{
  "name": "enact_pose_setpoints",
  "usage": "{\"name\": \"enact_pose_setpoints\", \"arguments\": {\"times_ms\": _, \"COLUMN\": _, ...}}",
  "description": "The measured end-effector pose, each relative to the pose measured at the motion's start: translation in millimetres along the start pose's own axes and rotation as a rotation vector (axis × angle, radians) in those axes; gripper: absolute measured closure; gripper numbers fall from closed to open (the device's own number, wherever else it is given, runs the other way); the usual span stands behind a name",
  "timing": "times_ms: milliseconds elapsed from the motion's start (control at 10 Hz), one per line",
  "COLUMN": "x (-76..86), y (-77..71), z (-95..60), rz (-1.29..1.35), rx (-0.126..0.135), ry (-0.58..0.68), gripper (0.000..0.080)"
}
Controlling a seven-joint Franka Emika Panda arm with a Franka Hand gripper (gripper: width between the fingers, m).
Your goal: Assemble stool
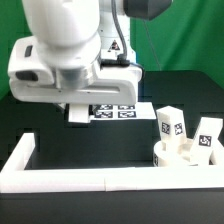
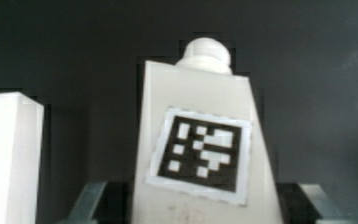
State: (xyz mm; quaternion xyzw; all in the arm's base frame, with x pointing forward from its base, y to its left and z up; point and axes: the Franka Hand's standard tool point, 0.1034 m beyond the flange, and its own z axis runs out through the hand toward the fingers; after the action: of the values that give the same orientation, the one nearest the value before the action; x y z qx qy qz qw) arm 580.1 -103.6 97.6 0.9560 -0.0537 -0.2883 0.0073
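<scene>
Firmly pinched by its flat sides between the gripper's well-parted fingers [image 2: 197, 200], the small white rectangular tagged leg block [image 2: 199, 130], seemingly light, rigid and smooth, hangs above the black table [image 1: 60, 205]

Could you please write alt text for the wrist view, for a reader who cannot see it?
A white leg block with a square black-and-white marker tag and a rounded peg at its far end fills the frame, held between the two gripper fingers against a dark background. Part of another white piece shows at one edge.
</scene>
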Motion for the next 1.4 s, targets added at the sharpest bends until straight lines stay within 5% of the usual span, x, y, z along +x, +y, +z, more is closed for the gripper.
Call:
{"name": "enact_pose_setpoints", "arguments": {"times_ms": 100, "x": -3.0, "y": -0.6, "z": -0.1, "rz": 0.002, "rx": 0.005, "ry": 0.064, "gripper": 0.0475}}
{"name": "enact_pose_setpoints", "arguments": {"times_ms": 200, "x": 1.5, "y": -15.8, "z": -21.4, "rz": 0.011, "rx": 0.007, "ry": 0.147, "gripper": 0.0475}}
{"name": "enact_pose_setpoints", "arguments": {"times_ms": 300, "x": 8.5, "y": -43.6, "z": -56.7, "rz": -0.006, "rx": 0.002, "ry": 0.301, "gripper": 0.0475}}
{"name": "enact_pose_setpoints", "arguments": {"times_ms": 400, "x": 7.6, "y": -70.1, "z": -75.7, "rz": -0.002, "rx": -0.002, "ry": 0.434, "gripper": 0.0475}}
{"name": "enact_pose_setpoints", "arguments": {"times_ms": 500, "x": 3.5, "y": -86.6, "z": -73.1, "rz": 0.014, "rx": -0.002, "ry": 0.496, "gripper": 0.0475}}
{"name": "enact_pose_setpoints", "arguments": {"times_ms": 600, "x": 7.9, "y": -83.9, "z": -57.6, "rz": 0.022, "rx": -0.008, "ry": 0.535, "gripper": 0.0475}}
{"name": "enact_pose_setpoints", "arguments": {"times_ms": 900, "x": 17.4, "y": -83.9, "z": -60.9, "rz": 0.019, "rx": -0.014, "ry": 0.774, "gripper": 0.0475}}
{"name": "enact_pose_setpoints", "arguments": {"times_ms": 1100, "x": 22.3, "y": -111.6, "z": -57.4, "rz": -0.074, "rx": -0.111, "ry": 0.939, "gripper": 0.0475}}
{"name": "enact_pose_setpoints", "arguments": {"times_ms": 1300, "x": 20.3, "y": -142.0, "z": -50.0, "rz": -0.123, "rx": -0.135, "ry": 1.058, "gripper": 0.0475}}
{"name": "enact_pose_setpoints", "arguments": {"times_ms": 1400, "x": 19.6, "y": -140.5, "z": -51.3, "rz": -0.133, "rx": -0.133, "ry": 1.149, "gripper": 0.0475}}
